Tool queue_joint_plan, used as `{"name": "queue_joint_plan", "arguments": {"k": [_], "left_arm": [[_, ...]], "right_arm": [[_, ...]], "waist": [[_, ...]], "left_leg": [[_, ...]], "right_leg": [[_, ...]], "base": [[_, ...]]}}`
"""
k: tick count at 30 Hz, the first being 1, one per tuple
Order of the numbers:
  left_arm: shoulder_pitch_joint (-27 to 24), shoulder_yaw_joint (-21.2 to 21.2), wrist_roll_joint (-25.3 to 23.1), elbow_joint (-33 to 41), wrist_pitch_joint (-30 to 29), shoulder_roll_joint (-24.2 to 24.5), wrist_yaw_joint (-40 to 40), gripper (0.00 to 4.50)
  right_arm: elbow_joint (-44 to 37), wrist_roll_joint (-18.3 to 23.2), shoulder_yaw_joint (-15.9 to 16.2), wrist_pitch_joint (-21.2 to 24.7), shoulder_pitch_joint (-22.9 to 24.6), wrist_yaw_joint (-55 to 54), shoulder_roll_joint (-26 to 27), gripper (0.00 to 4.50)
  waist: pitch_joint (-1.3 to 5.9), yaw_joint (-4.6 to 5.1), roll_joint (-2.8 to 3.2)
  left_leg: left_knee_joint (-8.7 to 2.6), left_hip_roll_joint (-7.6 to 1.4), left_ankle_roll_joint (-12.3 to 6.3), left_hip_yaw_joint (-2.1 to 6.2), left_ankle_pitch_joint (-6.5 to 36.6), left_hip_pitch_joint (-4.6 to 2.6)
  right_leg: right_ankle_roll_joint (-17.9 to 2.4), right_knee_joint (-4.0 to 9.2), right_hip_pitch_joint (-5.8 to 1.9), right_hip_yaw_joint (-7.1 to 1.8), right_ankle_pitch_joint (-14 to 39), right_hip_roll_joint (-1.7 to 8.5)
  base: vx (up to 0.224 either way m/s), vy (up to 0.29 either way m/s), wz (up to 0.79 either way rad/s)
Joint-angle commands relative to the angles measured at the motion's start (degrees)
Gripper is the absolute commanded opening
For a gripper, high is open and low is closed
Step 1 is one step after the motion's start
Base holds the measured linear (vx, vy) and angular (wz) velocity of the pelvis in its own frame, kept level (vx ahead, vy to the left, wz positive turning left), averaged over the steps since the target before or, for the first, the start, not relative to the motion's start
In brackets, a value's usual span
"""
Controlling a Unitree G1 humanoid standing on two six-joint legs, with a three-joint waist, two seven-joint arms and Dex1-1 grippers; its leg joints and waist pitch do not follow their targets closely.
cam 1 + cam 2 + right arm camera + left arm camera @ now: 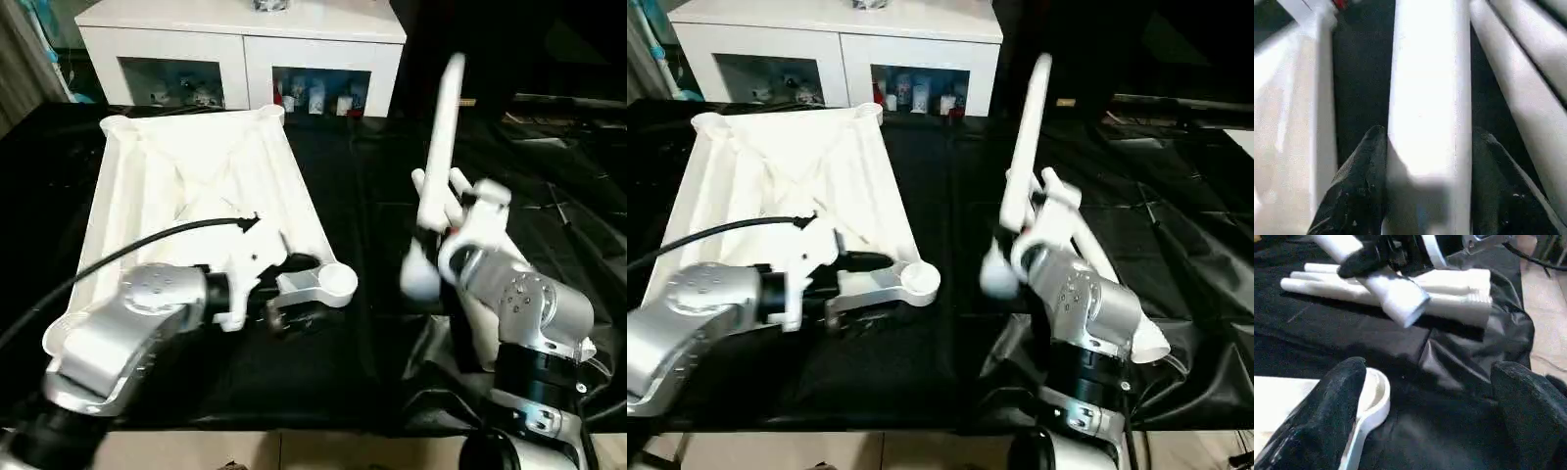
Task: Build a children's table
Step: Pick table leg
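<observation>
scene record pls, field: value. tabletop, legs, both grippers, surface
tabletop: white tabletop lies ribbed side up on the black-sheeted work table
near corner socket: round socket, no leg in it
held leg: leg raised clear of the table, tilted near upright
right gripper: right gripper shut on that leg
left gripper: left gripper open, one finger by the near corner socket
spare legs: spare legs lie together on the sheet
background: white cabinet behind the table

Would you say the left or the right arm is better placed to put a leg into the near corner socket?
Right, probably: the right gripper is clamped on a leg, lifted beside the tabletop. The left gripper is open and empty at that socket.
</observation>
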State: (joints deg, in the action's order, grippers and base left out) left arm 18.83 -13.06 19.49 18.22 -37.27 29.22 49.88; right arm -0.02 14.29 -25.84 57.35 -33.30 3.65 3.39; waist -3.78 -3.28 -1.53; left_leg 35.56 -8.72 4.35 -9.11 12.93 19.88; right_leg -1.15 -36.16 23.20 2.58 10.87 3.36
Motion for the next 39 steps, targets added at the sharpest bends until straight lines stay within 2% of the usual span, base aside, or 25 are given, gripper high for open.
{"name": "queue_joint_plan", "arguments": {"k": [1,5,8,10,12,14,16,17,18,19,20,21,22,24,29,35,39], "left_arm": [[1.47,1.70,0.25,-1.05,0.50,-1.11,-1.88,4.50],[3.42,3.93,0.09,-3.64,1.91,-4.33,-6.01,4.50],[4.11,4.95,0.39,-4.56,2.40,-5.25,-7.00,4.50],[4.98,6.70,0.97,-5.50,1.95,-6.89,-8.94,4.50],[5.79,8.46,1.06,-6.68,2.50,-8.77,-11.50,4.50],[6.52,10.14,1.58,-7.56,3.07,-10.53,-13.59,4.50],[8.81,14.25,5.33,-8.62,1.68,-14.32,-17.01,4.50],[8.81,14.25,5.33,-8.62,1.68,-14.32,-17.01,4.50],[11.00,17.63,9.57,-9.31,-0.99,-17.31,-19.64,4.50],[11.73,18.62,10.83,-9.60,-1.91,-18.17,-20.47,4.50],[13.69,20.95,14.43,-10.62,-4.59,-19.99,-22.33,4.50],[13.93,21.20,14.78,-10.78,-4.87,-20.17,-22.57,4.50],[14.92,22.22,16.22,-11.45,-6.00,-20.90,-23.53,4.50],[17.30,24.24,20.10,-12.85,-10.05,-22.06,-24.30,4.50],[22.23,27.04,24.91,-15.22,-13.00,-25.73,-27.46,4.50],[24.21,26.68,28.09,-14.97,-14.34,-26.85,-26.86,4.50],[24.57,27.01,28.93,-15.51,-15.67,-27.44,-27.52,4.50]], "right_arm": [[-2.76,2.08,-1.05,-2.80,-1.89,0.16,0.51,1.84],[-3.27,4.06,-0.44,-8.53,-3.09,3.62,1.00,1.84],[-3.31,4.69,-0.49,-7.96,-3.17,3.88,1.05,1.84],[-3.34,6.61,-0.90,-9.07,-3.36,3.24,1.54,1.84],[-3.59,9.79,-2.60,-7.43,-4.11,3.64,2.86,1.84],[-4.37,10.06,-1.96,-8.37,-4.16,4.42,3.00,1.84],[-4.50,11.37,-1.17,-9.43,-4.35,6.65,2.38,1.84],[-4.50,11.37,-1.17,-9.43,-4.35,6.65,2.38,1.84],[-4.20,10.59,1.67,-13.55,-3.62,11.71,0.48,1.84],[-4.16,9.77,3.21,-15.70,-3.11,13.81,-0.46,1.84],[-5.60,9.33,4.69,-18.42,-1.95,15.89,-1.14,1.84],[-5.75,9.78,4.71,-17.66,-1.89,16.28,-1.33,1.84],[-6.37,11.62,4.80,-14.54,-1.62,17.84,-2.08,1.84],[-7.87,15.05,7.18,-9.67,-0.27,23.75,-5.38,1.84],[-11.25,19.27,12.10,-5.95,2.60,32.33,-11.13,1.84],[-12.70,20.89,13.75,-5.44,3.61,35.06,-13.33,1.84],[-13.01,20.97,14.67,-5.69,4.07,35.79,-14.67,1.84]], "waist": [[3.79,0.07,0.55],[3.92,-0.05,0.56],[3.98,-0.07,0.54],[4.01,-0.06,0.49],[4.03,-0.06,0.46],[4.01,-0.12,0.38],[3.99,-0.16,0.40],[4.05,-0.25,0.42],[4.05,-0.42,0.40],[4.14,-0.33,0.29],[4.13,-0.69,-0.08],[4.11,-0.75,-0.01],[4.12,-0.73,-0.18],[4.08,-0.95,-0.30],[4.06,-1.26,-0.52],[4.00,-1.89,-0.58],[4.07,-2.01,-0.75]], "left_leg": [[-4.92,-3.12,1.81,0.63,3.17,-0.04],[-4.77,-3.16,1.09,0.72,2.09,0.12],[-4.76,-3.13,0.74,0.75,1.14,0.15],[-4.71,-3.10,0.60,0.70,0.92,0.18],[-4.68,-3.12,0.34,0.66,1.29,0.18],[-4.72,-3.22,0.22,0.75,1.93,0.22],[-4.68,-3.20,0.29,0.73,1.57,0.29],[-4.59,-3.18,0.36,0.66,1.66,0.25],[-4.57,-3.24,0.08,0.71,1.63,0.28],[-4.35,-3.20,0.25,0.55,1.82,0.46],[-4.29,-3.25,-0.53,0.57,1.28,0.55],[-4.26,-3.18,-0.82,0.55,0.87,0.65],[-4.22,-3.08,-1.83,0.61,0.05,0.66],[-4.08,-2.98,-3.39,0.66,-0.46,0.70],[-3.92,-3.20,-3.97,0.62,0.31,0.57],[-3.97,-3.32,-3.63,0.64,0.11,0.54],[-3.93,-3.30,-3.42,0.63,-0.48,0.63]], "right_leg": [[-10.09,3.63,-3.20,-3.13,7.25,4.28],[-10.17,3.54,-3.43,-3.09,5.20,4.33],[-10.39,3.40,-3.51,-3.04,4.21,4.21],[-10.55,3.40,-3.48,-3.03,4.14,4.22],[-10.84,3.44,-3.53,-3.06,4.26,4.26],[-10.84,3.55,-3.52,-3.02,5.47,4.34],[-10.99,3.58,-3.58,-3.04,5.00,4.36],[-11.29,3.52,-3.61,-3.04,4.71,4.41],[-11.57,3.65,-3.61,-3.02,4.47,4.47],[-12.13,3.40,-3.78,-3.01,4.18,4.59],[-12.61,3.42,-3.86,-2.99,2.81,4.67],[-12.68,3.34,-3.96,-2.99,2.47,4.61],[-12.51,3.28,-4.05,-2.95,1.86,4.38],[-12.44,3.54,-4.13,-2.86,2.65,4.36],[-12.34,4.13,-3.92,-2.82,6.39,4.55],[-11.05,4.26,-3.66,-2.81,8.81,4.56],[-10.92,4.17,-3.72,-2.78,8.14,4.50]], "base": [[0.000,0.000,0.00],[0.000,0.000,0.00],[0.000,0.000,0.00],[0.000,0.000,0.00],[0.000,0.000,0.00],[0.000,0.000,0.00],[0.000,0.000,0.00],[0.000,0.000,0.00],[0.000,0.000,0.00],[0.000,0.000,0.00],[0.000,0.000,0.00],[0.000,0.000,0.00],[0.000,0.000,0.00],[0.000,0.000,0.00],[0.000,0.000,0.00],[0.000,0.000,0.00],[0.000,0.000,0.00]]}}
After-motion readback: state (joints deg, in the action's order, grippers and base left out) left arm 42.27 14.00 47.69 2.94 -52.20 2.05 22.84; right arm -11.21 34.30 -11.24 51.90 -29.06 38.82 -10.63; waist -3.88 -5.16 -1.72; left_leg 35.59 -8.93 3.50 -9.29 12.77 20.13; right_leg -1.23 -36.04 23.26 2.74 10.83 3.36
